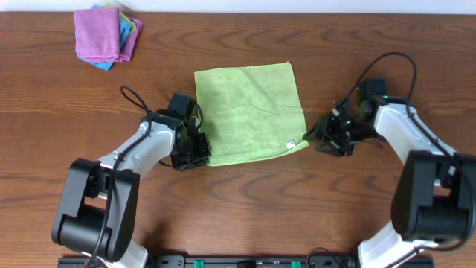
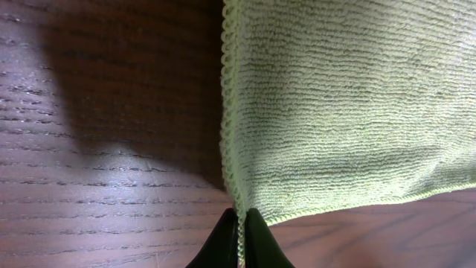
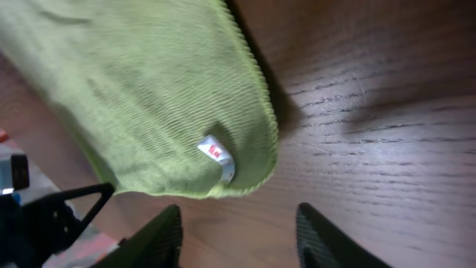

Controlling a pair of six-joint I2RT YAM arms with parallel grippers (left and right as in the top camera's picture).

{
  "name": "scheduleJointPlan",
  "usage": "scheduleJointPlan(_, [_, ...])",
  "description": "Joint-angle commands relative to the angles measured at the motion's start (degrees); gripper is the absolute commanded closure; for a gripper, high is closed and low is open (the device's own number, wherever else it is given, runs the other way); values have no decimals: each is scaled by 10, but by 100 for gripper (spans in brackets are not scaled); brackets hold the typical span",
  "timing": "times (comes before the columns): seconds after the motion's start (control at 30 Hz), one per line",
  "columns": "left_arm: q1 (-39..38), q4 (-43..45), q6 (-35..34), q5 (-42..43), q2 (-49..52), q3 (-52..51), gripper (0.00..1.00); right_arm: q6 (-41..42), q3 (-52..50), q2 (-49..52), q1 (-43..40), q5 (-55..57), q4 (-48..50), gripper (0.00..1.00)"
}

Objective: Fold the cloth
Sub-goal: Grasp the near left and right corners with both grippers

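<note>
Two corners mattered here, both on the near edge of the cloth [image 1: 249, 112], which lay spread flat at the middle of the table [image 1: 312, 216]. Left gripper [image 2: 239, 240]: jaws pinched tight on the near-left corner, with the hem running straight down between the pads in the left wrist view. The bite looked thin, on the stitched edge only. Right gripper [image 3: 239, 217]: jaws apart with nothing between them, fingertips just short of the near-right corner, where the white tag [image 3: 217, 158] sat. That corner appeared slightly curled off the wood; how much, I could not tell. Judged step: securing both near corners before carrying them to the far edge. Risks: (1) a lift by the left arm alone would drag the cloth askew, one side being unheld; (2) the thin left pinch could slip under tension; (3) the right jaws could close on the tag alone, or shove the corner back and bunch it. The purple-and-blue pile [image 1: 104, 33] at the far left lay well apart, so no interference was expected.
</note>
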Motion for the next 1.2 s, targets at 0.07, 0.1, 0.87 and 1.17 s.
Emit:
scheduleJointPlan(0.07, [0, -3, -6, -6, 8, 6, 95, 37, -3, 49, 5, -51, 4, 57])
scheduleJointPlan(0.1, [0, -3, -6, -6, 8, 6, 94, 40, -3, 57, 5, -60, 8, 58])
scheduleJointPlan(0.87, [0, -3, -3, -6, 8, 8, 94, 40, -1, 57, 5, -96, -10, 98])
scheduleJointPlan(1.17, [19, 5, -1, -8, 1, 89, 94, -37, 80, -9, 49, -68, -4, 98])
